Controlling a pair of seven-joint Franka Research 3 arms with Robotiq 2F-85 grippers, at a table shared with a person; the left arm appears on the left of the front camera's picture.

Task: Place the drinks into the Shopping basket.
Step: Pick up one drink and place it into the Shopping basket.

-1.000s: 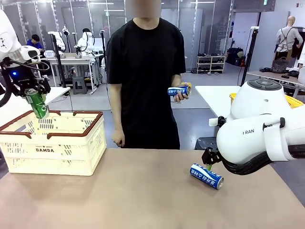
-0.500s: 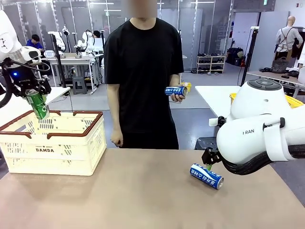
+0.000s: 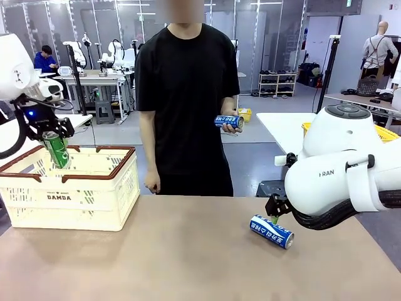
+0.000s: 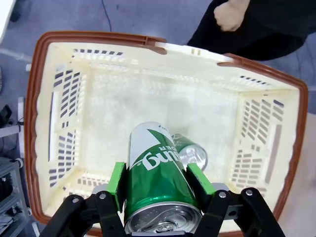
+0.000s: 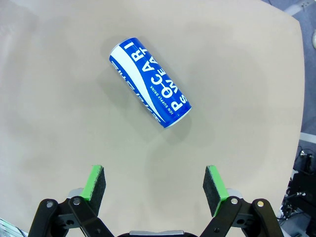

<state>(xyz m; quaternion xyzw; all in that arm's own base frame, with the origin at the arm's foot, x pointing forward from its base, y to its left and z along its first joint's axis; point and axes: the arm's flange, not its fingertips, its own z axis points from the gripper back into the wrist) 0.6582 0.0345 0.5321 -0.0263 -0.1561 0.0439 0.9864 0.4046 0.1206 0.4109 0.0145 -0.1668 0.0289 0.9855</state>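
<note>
The brown desk (image 3: 188,263) spans the foreground, and a person (image 3: 188,94) in a black shirt stands at its far edge. The white right arm (image 3: 341,169) bulks over the desk's right side. The right jaws stand wide open above a blue Pocari Sweat can (image 5: 149,84), which lies on its side on the desk, clear of both pads. The cream DAMDA Shopping basket (image 3: 69,194) sits on the desk's left. Over its opening, the left jaws grip a tilted green can (image 4: 158,182) by its sides. A second green can (image 4: 191,152) lies on the basket floor. The person's hand (image 3: 234,128) holds another blue can (image 3: 225,120) sideways.
</note>
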